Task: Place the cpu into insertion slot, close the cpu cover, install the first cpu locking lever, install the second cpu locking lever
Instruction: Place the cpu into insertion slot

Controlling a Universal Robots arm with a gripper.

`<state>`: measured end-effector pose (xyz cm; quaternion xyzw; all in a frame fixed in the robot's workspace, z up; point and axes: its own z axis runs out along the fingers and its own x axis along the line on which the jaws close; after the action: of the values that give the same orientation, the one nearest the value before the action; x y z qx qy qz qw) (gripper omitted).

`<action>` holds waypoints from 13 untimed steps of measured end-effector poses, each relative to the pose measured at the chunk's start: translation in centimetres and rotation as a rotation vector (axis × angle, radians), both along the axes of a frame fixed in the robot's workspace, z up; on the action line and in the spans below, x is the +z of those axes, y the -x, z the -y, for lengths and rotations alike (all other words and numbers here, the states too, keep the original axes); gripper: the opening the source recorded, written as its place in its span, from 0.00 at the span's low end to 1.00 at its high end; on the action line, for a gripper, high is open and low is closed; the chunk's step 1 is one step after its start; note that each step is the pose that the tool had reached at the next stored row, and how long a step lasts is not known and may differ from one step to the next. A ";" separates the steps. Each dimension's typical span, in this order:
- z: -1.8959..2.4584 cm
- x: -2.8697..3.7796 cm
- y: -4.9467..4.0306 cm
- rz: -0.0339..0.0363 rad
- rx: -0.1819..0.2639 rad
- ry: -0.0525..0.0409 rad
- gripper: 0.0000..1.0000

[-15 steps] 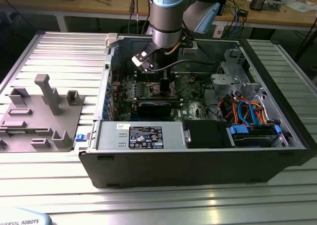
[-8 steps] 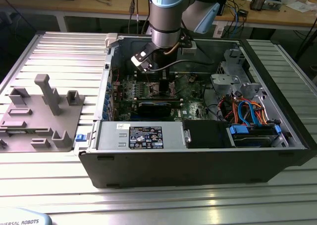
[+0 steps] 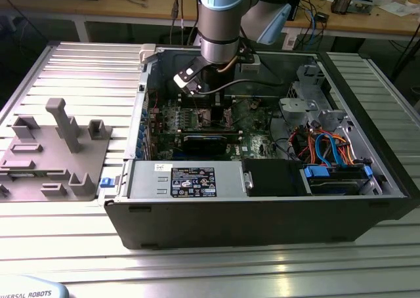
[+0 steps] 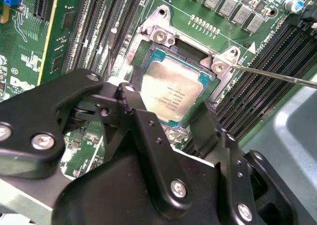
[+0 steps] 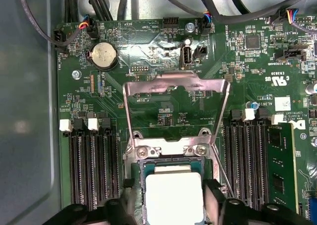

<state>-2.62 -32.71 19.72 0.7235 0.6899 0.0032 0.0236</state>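
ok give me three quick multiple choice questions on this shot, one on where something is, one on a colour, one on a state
1. Where does the cpu lie?
A. in the insertion slot
B. on the table outside the case
C. across the memory slots

2. What colour is the circuit board?
A. blue
B. green
C. red

3. How does the cpu cover stand?
A. shut flat over the chip
B. swung up and open
C. taken off and laid aside

Answers:
1 A: its silver top sits inside the socket's metal rim in both wrist views.
2 B: the board is green all around the socket.
3 B: in the first wrist view the frame is raised off the socket on its hinge edge, with the board showing through its cut-out.
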 end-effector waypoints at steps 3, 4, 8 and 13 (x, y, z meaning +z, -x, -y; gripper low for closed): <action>0.00 -0.01 0.00 -0.0001 0.000 0.0000 0.54; 0.00 -0.01 0.00 -0.0001 0.000 -0.0001 0.54; 0.00 -0.02 0.00 -0.0001 0.000 -0.0001 0.54; -0.02 0.15 0.00 0.0006 0.000 -0.0010 0.54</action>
<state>-2.62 -32.69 19.87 0.7236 0.6898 0.0038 0.0235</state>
